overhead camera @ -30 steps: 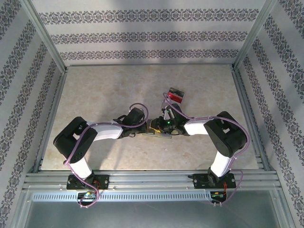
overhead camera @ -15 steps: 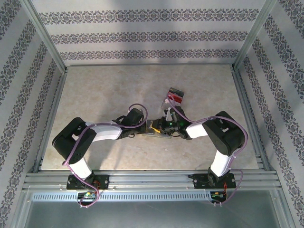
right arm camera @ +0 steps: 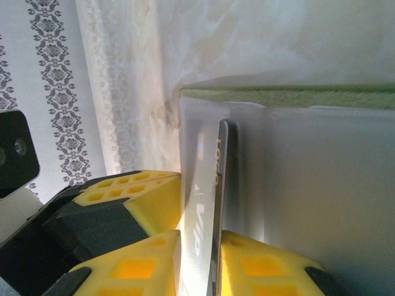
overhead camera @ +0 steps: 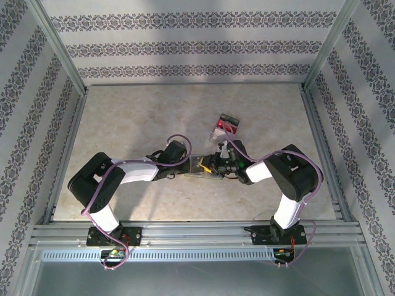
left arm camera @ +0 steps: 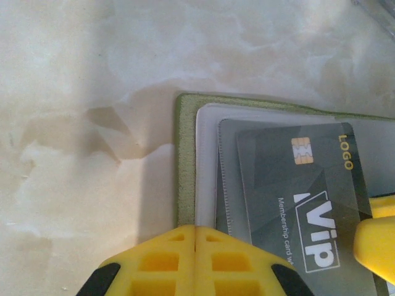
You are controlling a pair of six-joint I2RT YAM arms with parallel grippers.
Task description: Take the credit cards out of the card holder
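Note:
The olive-green card holder [left arm camera: 185,154] lies spread open on the table, between the two grippers [overhead camera: 200,166]. A dark credit card [left arm camera: 290,191] marked VIP sticks partly out of its clear pocket. My left gripper [left arm camera: 195,237] is shut, and its yellow fingertips rest on the holder's near edge. My right gripper [right arm camera: 200,253] is closing on the dark card [right arm camera: 207,203], one yellow finger on each side. Its fingertip [left arm camera: 376,240] shows at the card's right edge in the left wrist view. A clear box with red and dark cards in it stands on the table behind the right gripper.
The marble-patterned table top [overhead camera: 136,117] is walled in by patterned panels and a metal frame [overhead camera: 62,154]. Both forearms meet low over the table's middle. The left gripper's fingers [right arm camera: 123,197] sit close beside the right gripper's.
My right gripper has shifted a little at the holder and closed further around the dark card. The left gripper has stayed pressed on the holder's edge.

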